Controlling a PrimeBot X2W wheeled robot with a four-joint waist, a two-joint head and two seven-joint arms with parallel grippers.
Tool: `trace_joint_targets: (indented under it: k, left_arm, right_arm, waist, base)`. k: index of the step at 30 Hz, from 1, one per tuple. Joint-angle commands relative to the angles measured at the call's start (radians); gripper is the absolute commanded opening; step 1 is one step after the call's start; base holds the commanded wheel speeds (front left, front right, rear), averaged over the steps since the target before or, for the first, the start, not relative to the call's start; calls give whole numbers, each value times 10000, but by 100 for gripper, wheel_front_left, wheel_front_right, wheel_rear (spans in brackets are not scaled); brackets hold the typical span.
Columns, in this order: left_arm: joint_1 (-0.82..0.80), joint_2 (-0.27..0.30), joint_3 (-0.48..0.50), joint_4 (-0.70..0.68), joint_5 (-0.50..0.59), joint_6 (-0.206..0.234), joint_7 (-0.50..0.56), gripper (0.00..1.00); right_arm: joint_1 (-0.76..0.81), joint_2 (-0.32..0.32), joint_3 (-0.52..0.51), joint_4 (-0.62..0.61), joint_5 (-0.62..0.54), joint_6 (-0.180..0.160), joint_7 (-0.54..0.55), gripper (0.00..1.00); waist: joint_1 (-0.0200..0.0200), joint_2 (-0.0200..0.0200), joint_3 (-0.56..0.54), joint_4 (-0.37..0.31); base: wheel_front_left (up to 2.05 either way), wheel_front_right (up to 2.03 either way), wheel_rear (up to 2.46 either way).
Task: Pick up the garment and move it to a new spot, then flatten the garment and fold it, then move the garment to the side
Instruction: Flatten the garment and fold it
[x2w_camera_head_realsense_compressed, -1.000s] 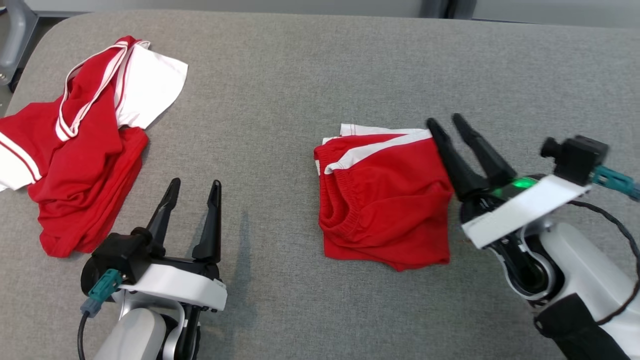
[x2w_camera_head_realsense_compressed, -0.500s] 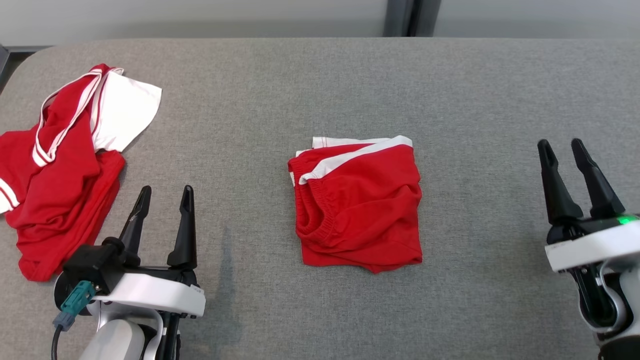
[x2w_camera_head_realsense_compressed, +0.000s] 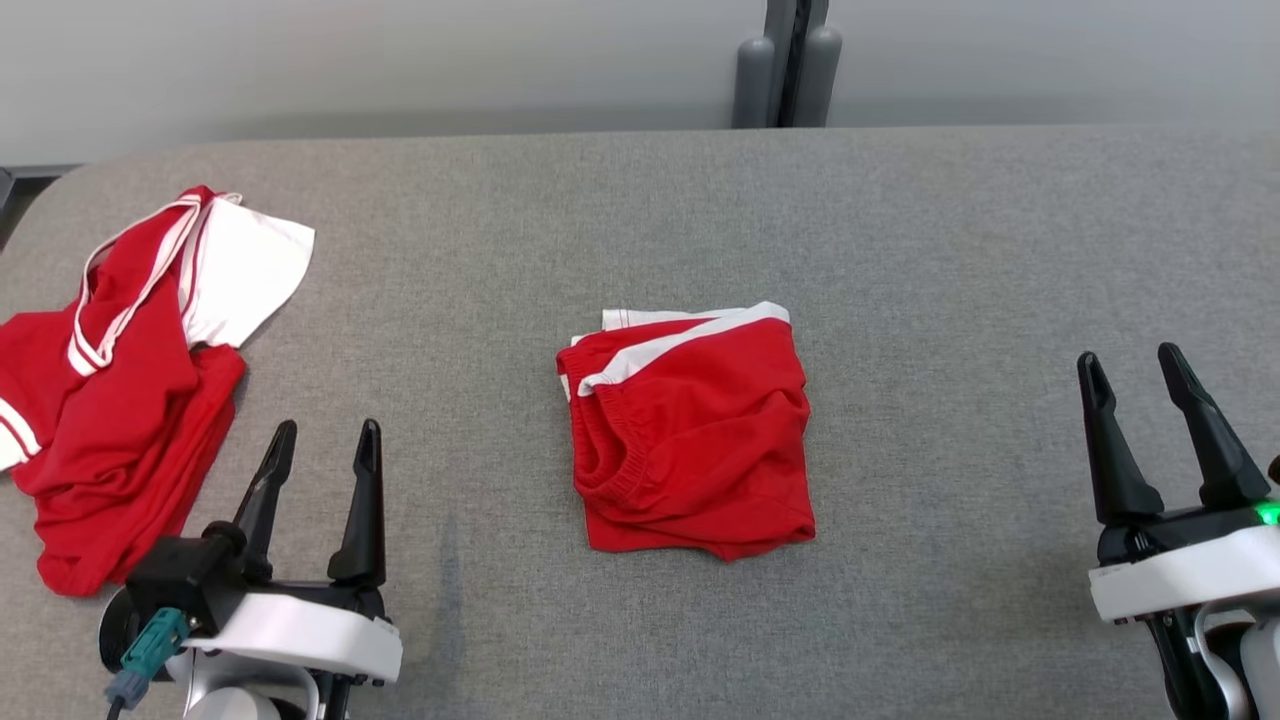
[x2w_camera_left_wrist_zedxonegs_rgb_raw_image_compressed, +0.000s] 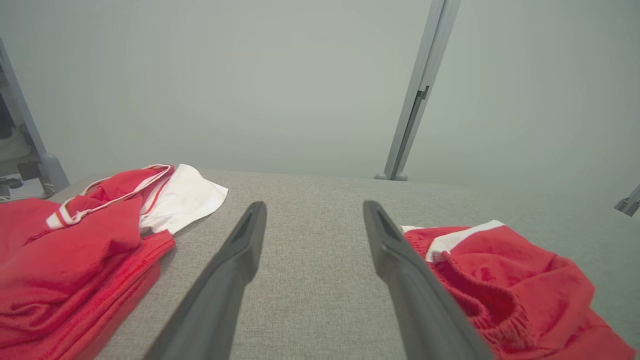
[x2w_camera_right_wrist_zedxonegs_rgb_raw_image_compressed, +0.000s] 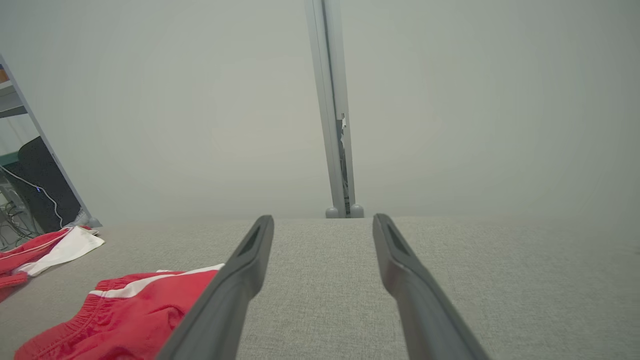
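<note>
The garment (x2w_camera_head_realsense_compressed: 690, 440), red shorts with a white stripe, lies folded in a neat square at the middle of the grey table (x2w_camera_head_realsense_compressed: 930, 250). My left gripper (x2w_camera_head_realsense_compressed: 325, 430) is open at the lower left, well apart from the fold, with nothing between its fingers. My right gripper (x2w_camera_head_realsense_compressed: 1130, 355) is open at the lower right, a wide gap of bare cloth away from the garment. In the left wrist view the garment (x2w_camera_left_wrist_zedxonegs_rgb_raw_image_compressed: 515, 280) sits just right of my left gripper (x2w_camera_left_wrist_zedxonegs_rgb_raw_image_compressed: 312, 210). In the right wrist view it (x2w_camera_right_wrist_zedxonegs_rgb_raw_image_compressed: 140, 310) lies left of my right gripper (x2w_camera_right_wrist_zedxonegs_rgb_raw_image_compressed: 322, 222).
A crumpled red and white shirt (x2w_camera_head_realsense_compressed: 120, 400) is heaped at the table's left end, close to my left gripper, also seen in the wrist views (x2w_camera_left_wrist_zedxonegs_rgb_raw_image_compressed: 75, 245) (x2w_camera_right_wrist_zedxonegs_rgb_raw_image_compressed: 45, 250). A grey post (x2w_camera_head_realsense_compressed: 785, 60) stands behind the far edge against a pale wall.
My right gripper has pulled away from the garment's right edge to the lower right. The head camera has tilted up, so the whole picture has shifted down. The garment has stayed folded.
</note>
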Motion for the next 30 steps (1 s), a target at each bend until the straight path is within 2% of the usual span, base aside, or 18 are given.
trace_joint_targets:
  k: [1, 10, 21, 30]
  left_arm:
    - [171, 105, 39, -56, 35, 65, 1, 100]
    - [880, 310, -54, -262, 9, 128, 144, 100]
    - [1611, 432, -181, -493, -161, 240, 331, 100]
    - [1776, 516, -210, -696, -224, 271, 456, 100]
  right_arm:
    - [231, 71, -115, -202, -199, 1, 161, 100]
    - [1311, 440, -601, -1044, -1157, 0, 1014, 100]
    - [2406, 794, -870, -1628, -1419, 0, 1479, 100]
    - [2813, 1004, -1167, -2030, -1508, 0, 1755, 100]
  waist:
    - [0, 0, -222, -23]
    - [0, 0, -1048, -19]
    - [0, 0, -1882, -68]
    - [0, 0, -2047, -53]
  base:
    - [0, 0, 0]
    - [0, 0, 0]
    - [0, 0, 0]
    - [0, 0, 0]
